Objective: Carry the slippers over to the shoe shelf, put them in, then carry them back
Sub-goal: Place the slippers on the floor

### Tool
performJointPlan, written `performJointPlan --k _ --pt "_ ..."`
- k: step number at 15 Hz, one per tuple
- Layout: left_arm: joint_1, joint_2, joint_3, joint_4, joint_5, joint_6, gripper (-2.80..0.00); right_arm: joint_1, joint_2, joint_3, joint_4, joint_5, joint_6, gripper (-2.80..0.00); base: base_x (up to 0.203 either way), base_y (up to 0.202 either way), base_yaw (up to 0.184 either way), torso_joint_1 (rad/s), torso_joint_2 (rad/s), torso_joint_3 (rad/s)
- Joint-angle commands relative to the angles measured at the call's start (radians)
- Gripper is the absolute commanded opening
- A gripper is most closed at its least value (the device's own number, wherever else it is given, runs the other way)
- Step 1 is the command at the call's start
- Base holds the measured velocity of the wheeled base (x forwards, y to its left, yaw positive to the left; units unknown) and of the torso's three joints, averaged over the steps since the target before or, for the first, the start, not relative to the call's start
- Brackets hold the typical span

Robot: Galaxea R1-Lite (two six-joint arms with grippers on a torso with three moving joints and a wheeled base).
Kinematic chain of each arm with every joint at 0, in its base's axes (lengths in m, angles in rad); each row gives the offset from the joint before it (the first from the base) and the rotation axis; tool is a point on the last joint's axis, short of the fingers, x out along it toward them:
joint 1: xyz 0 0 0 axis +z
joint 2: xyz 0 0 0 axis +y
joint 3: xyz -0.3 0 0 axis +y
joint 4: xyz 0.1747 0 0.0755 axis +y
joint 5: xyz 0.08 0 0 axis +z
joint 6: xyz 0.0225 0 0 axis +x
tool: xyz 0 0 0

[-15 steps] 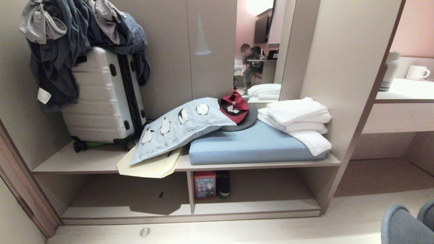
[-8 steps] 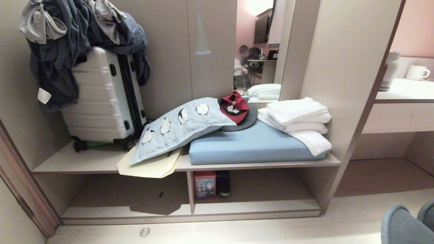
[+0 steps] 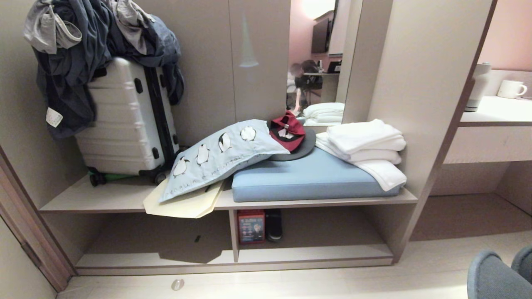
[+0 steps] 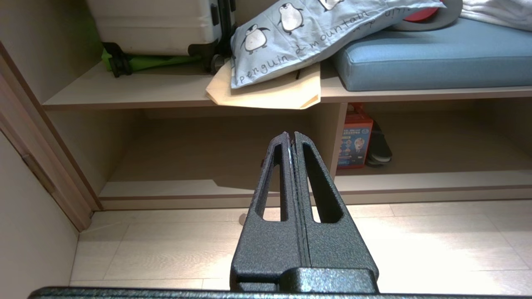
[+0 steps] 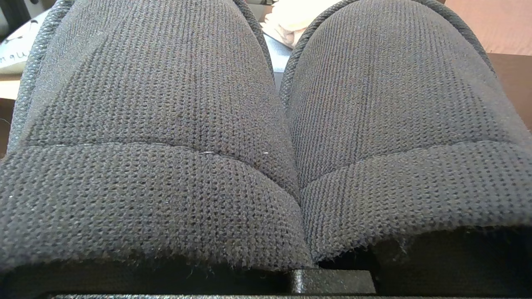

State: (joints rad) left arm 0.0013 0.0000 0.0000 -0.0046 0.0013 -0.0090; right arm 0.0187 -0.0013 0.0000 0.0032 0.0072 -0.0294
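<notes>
The two dark grey fabric slippers lie side by side and fill the right wrist view, toes pointing away. They rest over my right gripper, so only its black base shows and the fingers are hidden. Their toes also rise into the lower right corner of the head view, above the floor. The shoe shelf is the low cubby under the bench, ahead and to the left of the slippers. My left gripper hangs shut and empty over the floor, facing the shelf's left bay.
A red box and a black shoe stand in the right bay beside the divider. On the bench sit a white suitcase, penguin pillow, blue cushion and towels. A small round object lies on the floor.
Only the person reflected in the mirror has shifted. Both arms, the slippers and the shelf stand as they were.
</notes>
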Motion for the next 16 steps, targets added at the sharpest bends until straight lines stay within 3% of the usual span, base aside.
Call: performJointPlan --k 1,16 --pt "0.000 0.002 0.000 0.000 0.000 0.000 -2.80 0.000 0.001 0.000 0.000 0.000 -0.001 -2.80 0.000 0.000 0.000 0.000 0.00 0.000" --pt "0.000 0.002 0.000 0.000 0.000 0.000 -2.80 0.001 0.001 0.000 0.000 0.000 0.000 -2.80 0.000 0.000 0.000 0.000 0.00 0.000"
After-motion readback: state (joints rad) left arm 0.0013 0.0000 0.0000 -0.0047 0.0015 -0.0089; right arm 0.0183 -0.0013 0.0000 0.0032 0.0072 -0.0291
